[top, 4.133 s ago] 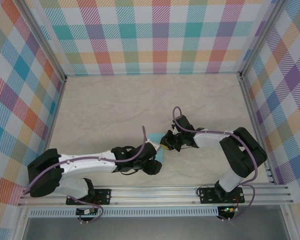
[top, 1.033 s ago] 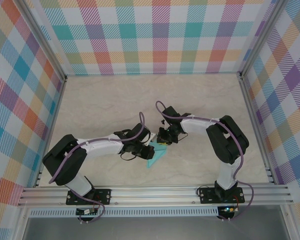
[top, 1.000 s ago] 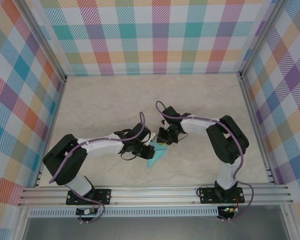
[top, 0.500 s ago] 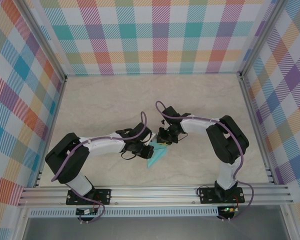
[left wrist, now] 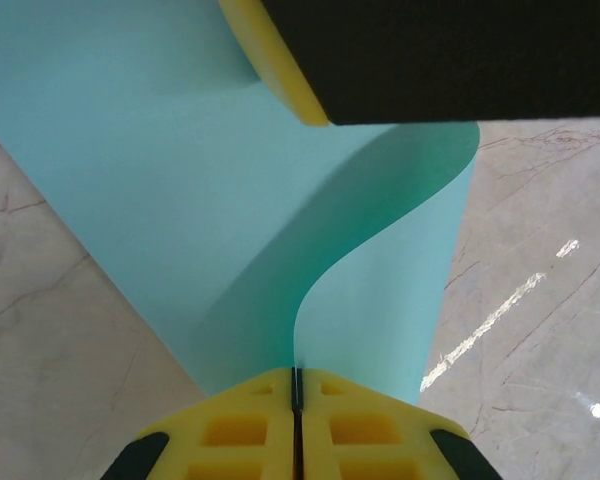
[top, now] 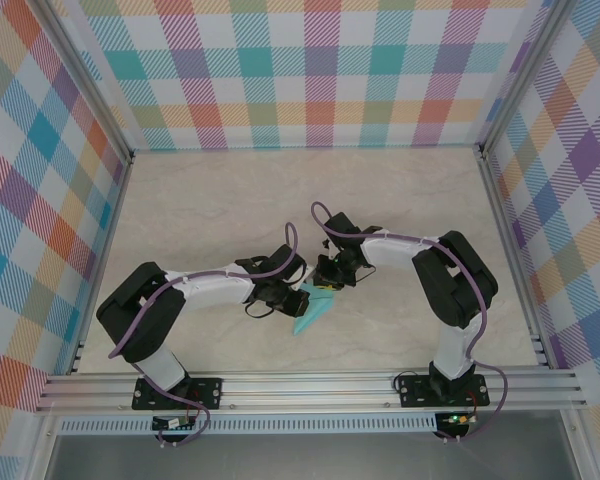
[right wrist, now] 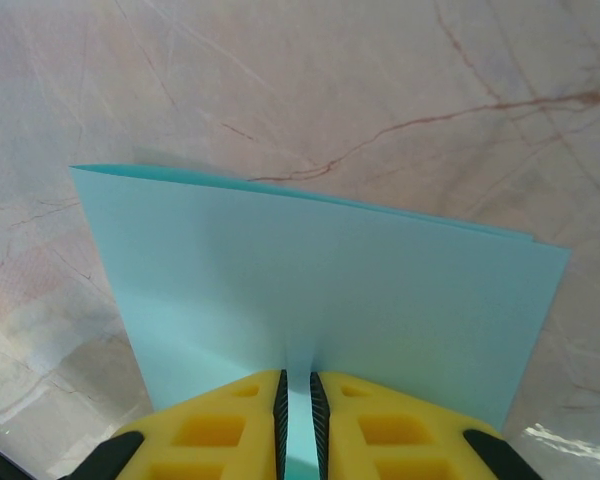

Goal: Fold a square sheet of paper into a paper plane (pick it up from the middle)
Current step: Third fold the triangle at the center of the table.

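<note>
Curling above the left hand [left wrist: 296, 388], the paper [left wrist: 180, 180] looks flat from right wrist.

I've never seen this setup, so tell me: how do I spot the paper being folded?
On the marble-look table, find where the two arms meet near the middle. The left hand pinches a turquoise sheet, thin and bent, unlike the black-and-white arms.
</note>
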